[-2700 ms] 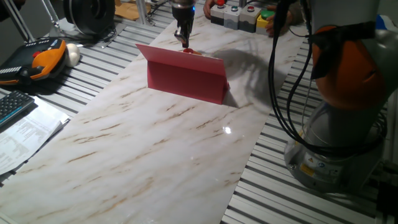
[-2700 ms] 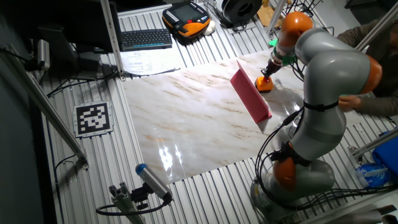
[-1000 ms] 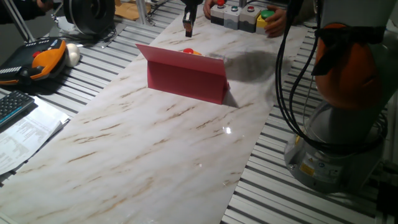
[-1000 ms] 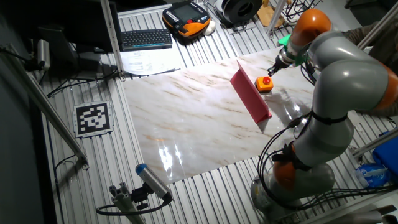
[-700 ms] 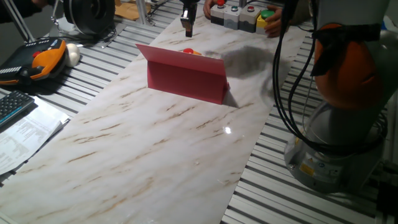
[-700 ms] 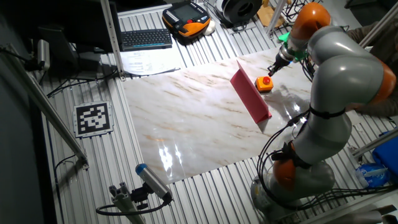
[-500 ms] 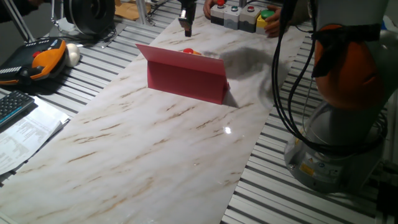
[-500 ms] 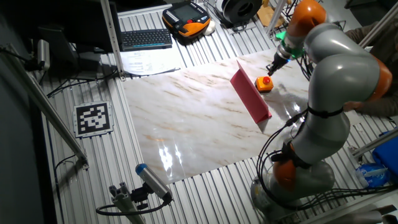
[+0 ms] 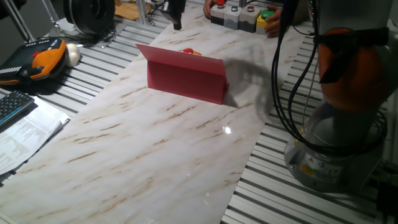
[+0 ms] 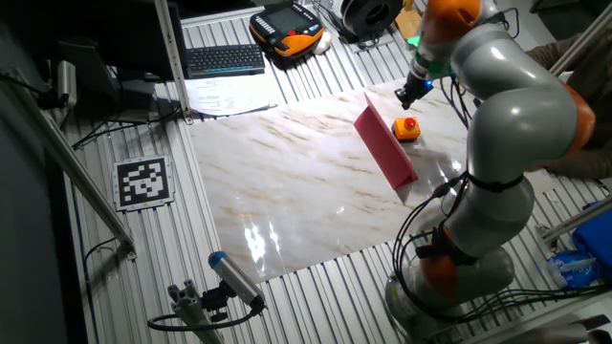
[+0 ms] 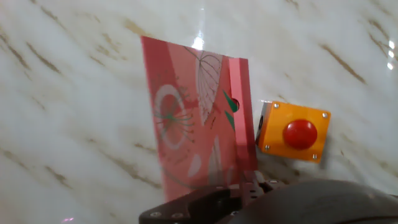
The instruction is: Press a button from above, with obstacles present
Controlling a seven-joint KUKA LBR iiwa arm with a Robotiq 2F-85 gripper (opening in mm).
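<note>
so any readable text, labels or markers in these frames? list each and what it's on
No words or numbers are legible.
Fiducial marker, black-and-white square pattern on the slatted bench: a code, not text.
Printed sheet below the keyboard: print too small to read.
Yellow sticker on the robot base: too blurred to read.
Red panel: leaf and flower drawings only, no lettering.
Button and its orange box: no marking visible.

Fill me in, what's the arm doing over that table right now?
The gripper hangs in the air above the marble table, holding nothing and touching nothing. The button, a red cap on an orange box, sits just behind the red panel, close beside it, as the hand view shows. The gripper is off to one side of the button, not directly over it.
</note>
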